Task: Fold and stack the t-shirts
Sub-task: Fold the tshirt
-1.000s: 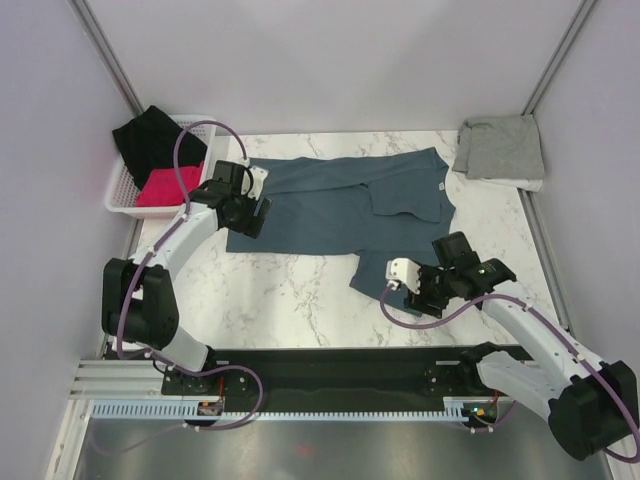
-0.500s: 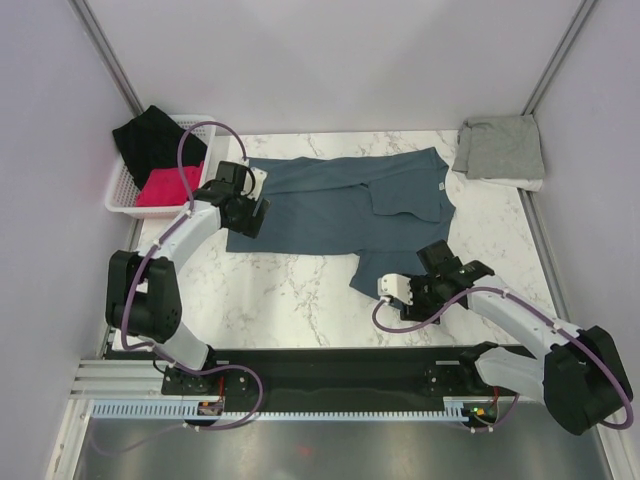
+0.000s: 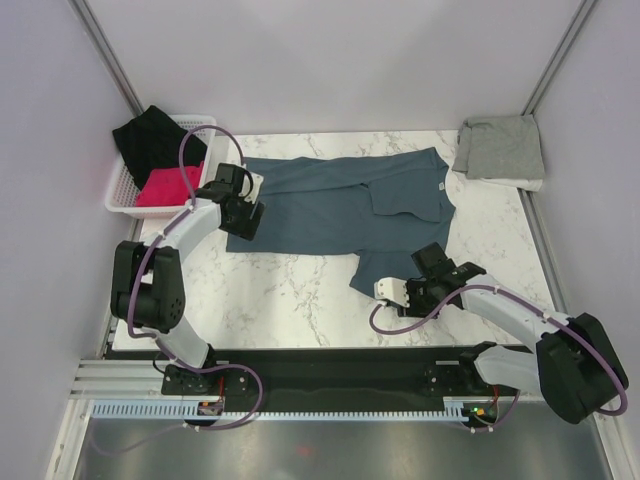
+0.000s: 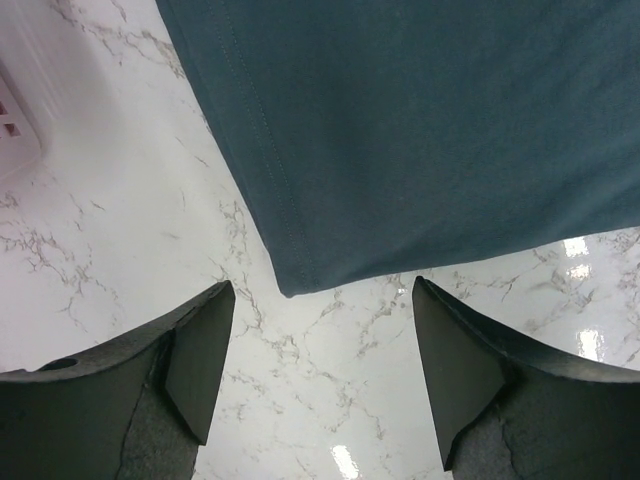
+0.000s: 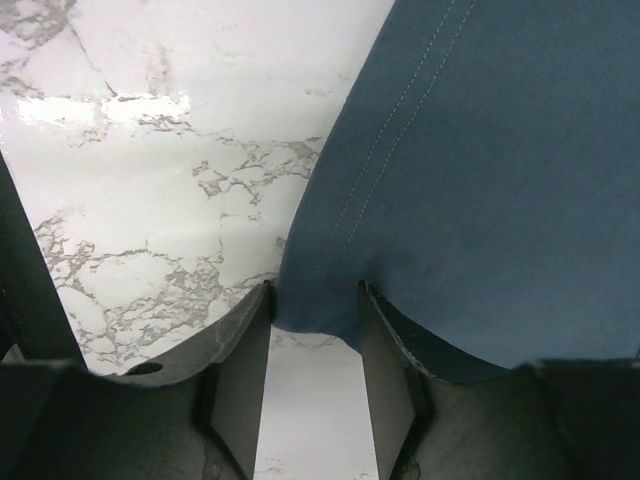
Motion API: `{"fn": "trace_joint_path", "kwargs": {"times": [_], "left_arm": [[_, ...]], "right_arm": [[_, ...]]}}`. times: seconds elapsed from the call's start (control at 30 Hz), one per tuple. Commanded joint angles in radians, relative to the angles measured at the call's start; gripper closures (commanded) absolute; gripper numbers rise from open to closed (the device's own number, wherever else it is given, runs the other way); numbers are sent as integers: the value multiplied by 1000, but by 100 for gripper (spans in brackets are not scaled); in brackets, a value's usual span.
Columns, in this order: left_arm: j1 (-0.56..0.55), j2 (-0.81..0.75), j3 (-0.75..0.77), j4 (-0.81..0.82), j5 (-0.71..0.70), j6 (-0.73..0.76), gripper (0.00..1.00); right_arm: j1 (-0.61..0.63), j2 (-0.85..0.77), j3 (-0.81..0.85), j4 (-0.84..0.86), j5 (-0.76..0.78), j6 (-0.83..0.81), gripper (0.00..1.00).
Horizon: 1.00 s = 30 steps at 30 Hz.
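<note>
The dark slate-blue t-shirt lies spread on the marble table, with a small white label near its right end. The light grey t-shirt lies folded at the back right corner. My left gripper is open just off the blue shirt's left front corner; in the left wrist view the shirt ends between my left gripper's fingertips. My right gripper is low at the shirt's front flap. In the right wrist view the shirt's corner lies between my right gripper's narrowly parted jaws.
A white basket stands at the back left, holding a black cloth and a pink cloth. Grey walls close in the table at the back and sides. A black strip runs along the near edge by the arm bases.
My right gripper has moved down onto the front corner of the blue shirt. My left gripper has shifted slightly down and toward the front left.
</note>
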Motion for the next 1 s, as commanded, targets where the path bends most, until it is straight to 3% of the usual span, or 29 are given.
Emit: {"fn": "trace_joint_path", "kwargs": {"times": [0.0, 0.1, 0.13, 0.2, 0.37, 0.97], "left_arm": [[15, -2, 1, 13, -7, -1, 22], [40, -9, -23, -1, 15, -22, 26], [49, -9, -28, -10, 36, -27, 28], [84, -3, -40, -21, 57, -45, 29], [142, 11, -54, -38, 91, -78, 36], [152, 152, 4, -24, 122, -73, 46]], "right_arm": [[2, 33, 9, 41, 39, -24, 57], [2, 31, 31, 38, 49, -10, 73], [3, 31, 40, 38, 54, -7, 87], [3, 24, 48, 36, 60, 6, 99], [3, 16, 58, 38, 66, 27, 100], [2, 27, 61, 67, 86, 44, 100]]}}
